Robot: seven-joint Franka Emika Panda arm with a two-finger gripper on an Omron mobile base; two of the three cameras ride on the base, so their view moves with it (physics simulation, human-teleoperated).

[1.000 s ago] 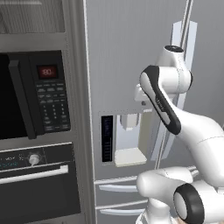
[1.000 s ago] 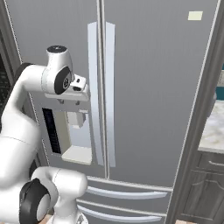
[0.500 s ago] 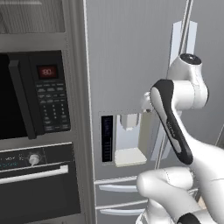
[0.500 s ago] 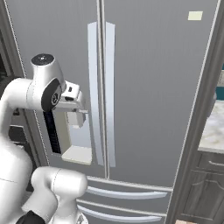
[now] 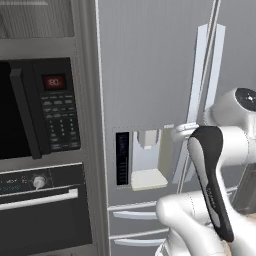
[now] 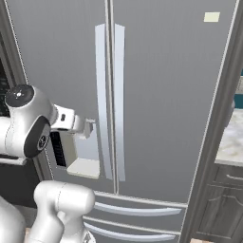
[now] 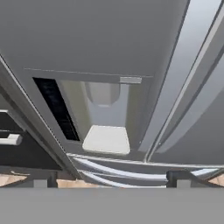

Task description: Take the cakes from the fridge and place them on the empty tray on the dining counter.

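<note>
Backing off the fridge [image 6: 156,90], claw [image 6: 88,128] now wide open, handle [image 6: 100,99] released

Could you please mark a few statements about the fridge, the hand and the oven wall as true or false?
1. Both upper doors of the fridge are closed. True.
2. The hand grips a fridge handle. False: it is open, holding nothing.
3. The water dispenser sits in the fridge's left door. True.
4. The microwave stands right of the fridge. False: it is to the left.
</note>
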